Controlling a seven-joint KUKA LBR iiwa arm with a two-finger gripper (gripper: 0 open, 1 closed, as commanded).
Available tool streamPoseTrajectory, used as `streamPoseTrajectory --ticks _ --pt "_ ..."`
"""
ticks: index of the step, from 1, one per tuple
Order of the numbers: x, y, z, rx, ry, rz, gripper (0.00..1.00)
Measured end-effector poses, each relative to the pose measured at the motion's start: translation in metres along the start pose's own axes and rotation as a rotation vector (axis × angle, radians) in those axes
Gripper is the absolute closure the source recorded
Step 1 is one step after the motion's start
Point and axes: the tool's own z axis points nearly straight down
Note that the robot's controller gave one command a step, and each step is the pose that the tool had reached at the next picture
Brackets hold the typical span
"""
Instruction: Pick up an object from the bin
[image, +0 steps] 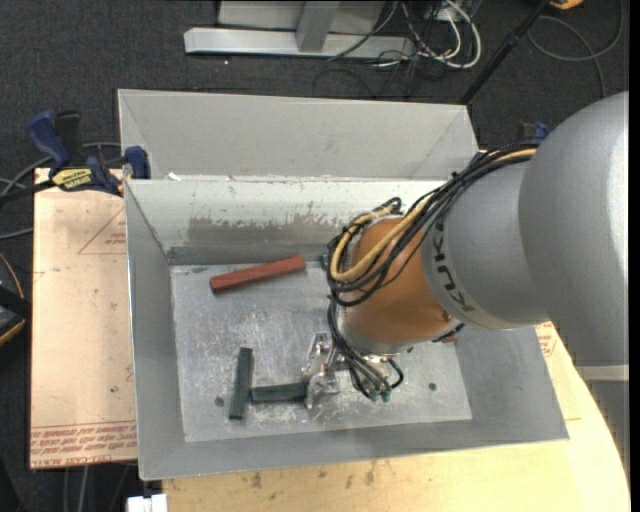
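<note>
In the camera view the gripper is low down in the bin, near the front and a bit right of the middle. It is right at the end of a dark green thing that lies flat on the bin floor and looks like the letter L. One leg runs sideways to the gripper. The other leg points to the back of the bin. I cannot tell if it is one piece or two sticks that touch at the corner. The big arm and its orange cover hide much of the hand, so I cannot tell if it is wide or narrow, or if it holds the green thing. A red stick lies well apart by the back wall, out of the way. I think this step is the grab. To do it well, the hand should sit right over the sideways leg, go down close to the floor, close gently, and lift straight up. The very end is a poor place to grab, as the thing could tip or slip out. A spot a little farther in looks safer.
</note>
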Motion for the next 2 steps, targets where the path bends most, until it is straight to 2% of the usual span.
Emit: streamPoseTrajectory --ticks 1,2 --pt "0.000 0.000 0.000 0.000 0.000 0.000 1.00" --pt "-0.010 0.023 -0.173 0.002 0.009 0.020 1.00"
